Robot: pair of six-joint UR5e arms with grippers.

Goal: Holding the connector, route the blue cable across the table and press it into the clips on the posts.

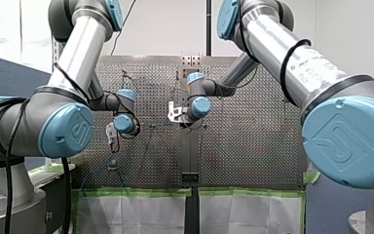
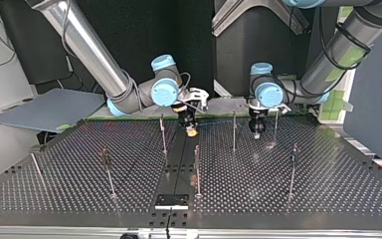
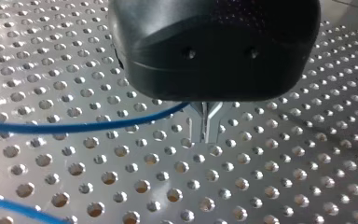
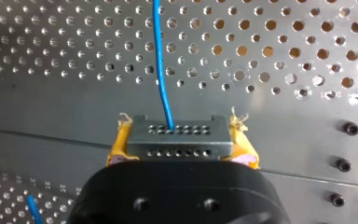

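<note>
Right gripper (image 4: pixel 178 135) clamped on connector (image 4: pixel 177 142) near the middle of the table's (image 2: pixel 303 199) arm-side edge; blue cable (image 4: pixel 161 60) leads out of it.
Thin upright steel posts (image 2: pixel 234 132) stand spread over the table, one between the two grippers; dark clips (image 2: pixel 104 157) show on some. Connector: flat grey block with two rows of small holes, squeezed between frayed yellow pads (image 4: pixel 121 142). Left gripper (image 3: pixel 207 136): black body, slim metal fingers closed to a V on the cable, near the same edge. Table: shiny perforated metal, centre seam, black plate (image 2: pixel 171 200) at the opposite edge. Dark panels behind the arms.
</note>
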